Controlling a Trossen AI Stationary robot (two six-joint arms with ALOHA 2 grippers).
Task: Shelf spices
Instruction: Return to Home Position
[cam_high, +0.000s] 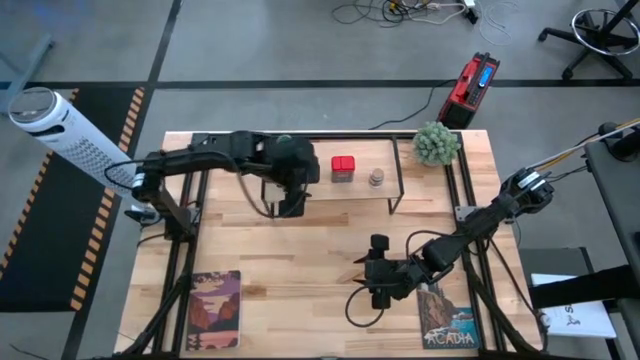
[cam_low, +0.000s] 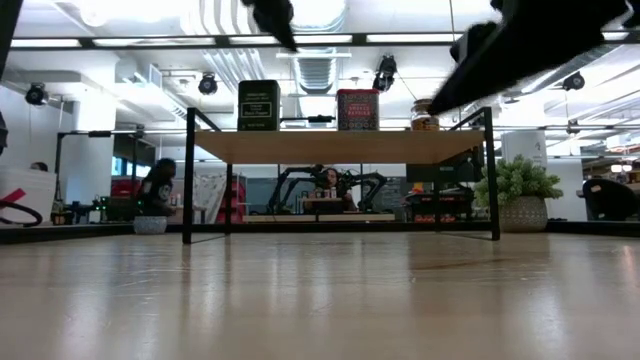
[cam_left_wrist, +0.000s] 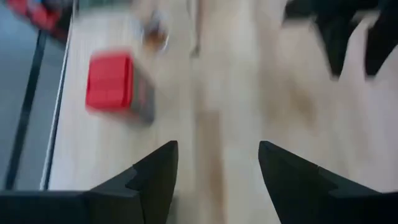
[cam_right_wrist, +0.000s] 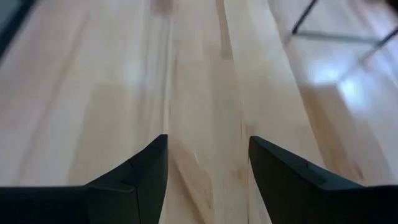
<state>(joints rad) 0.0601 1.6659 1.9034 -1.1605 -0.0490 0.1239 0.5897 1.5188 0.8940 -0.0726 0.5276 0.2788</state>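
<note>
**Both grippers open and empty, three spices showing on the shelf**

Your left gripper (cam_high: 290, 206) hangs above the left end of the shelf (cam_high: 365, 196), in the upper middle of the high view. In the left wrist view its two fingers stand wide apart with nothing between them. Past them you see the red square tin (cam_left_wrist: 111, 82) and, blurred beyond it, the tiny round beige jar (cam_left_wrist: 154, 34).

Your right gripper (cam_high: 375, 270) sits lower in the high view, right of centre, over the bare table (cam_high: 300, 260) and well apart from the shelf. Its fingers are also spread and hold nothing; the right wrist view shows only wood planks between them.

From above, the red square tin (cam_high: 343, 168) stands near the middle of the board, with the tiny round beige jar (cam_high: 377, 178) just to its right. The left arm covers the board's left end. In the low view, the dark grey square jar (cam_low: 258, 105) stands on the left of the shelf (cam_low: 340, 147), the red tin (cam_low: 358, 109) in the middle, and the beige jar (cam_low: 424, 115) to the right, partly behind a dark arm.

A potted plant (cam_high: 437, 145) stands just beyond the shelf's right end
</note>
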